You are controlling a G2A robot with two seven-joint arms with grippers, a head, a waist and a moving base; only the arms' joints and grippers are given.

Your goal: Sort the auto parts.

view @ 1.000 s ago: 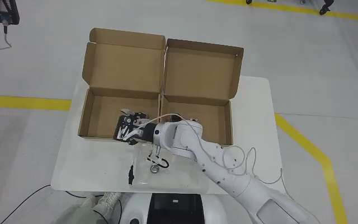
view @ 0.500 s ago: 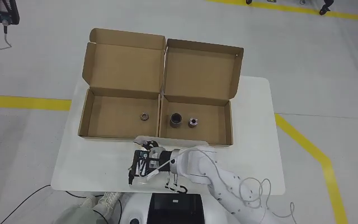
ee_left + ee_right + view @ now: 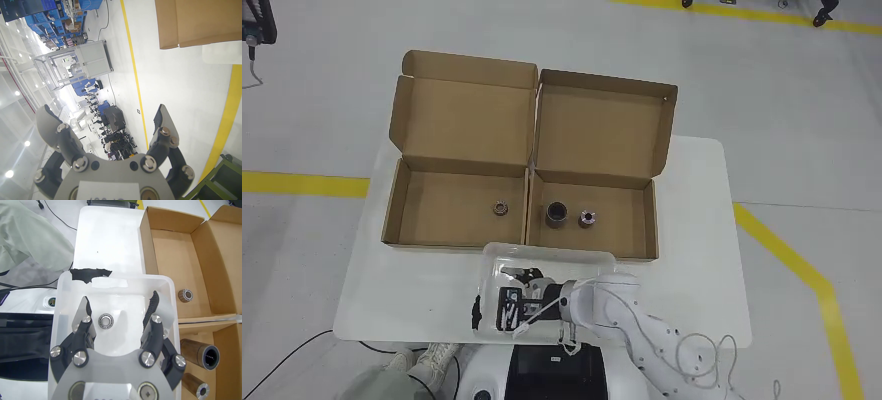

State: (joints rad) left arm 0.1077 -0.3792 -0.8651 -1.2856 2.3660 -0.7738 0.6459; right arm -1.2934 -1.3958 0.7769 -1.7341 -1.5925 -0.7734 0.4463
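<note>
A bearing (image 3: 105,321) lies in the tray (image 3: 132,276) under the right claw (image 3: 121,300), which gapes empty; white table (image 3: 107,237), yellow-lined floor (image 3: 302,183).

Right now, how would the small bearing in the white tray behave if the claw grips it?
The bearing looks metal, so probably stiff and heavy for its size. Its round, shiny side may slip or roll on the smooth tray.

The right gripper (image 3: 513,306) has pulled back out of the left cardboard box (image 3: 432,215) and come closer to the robot. Now it hangs over the clear tray (image 3: 542,250). The small bearing (image 3: 499,208) in that box was hidden under the gripper, and now it shows.
</note>
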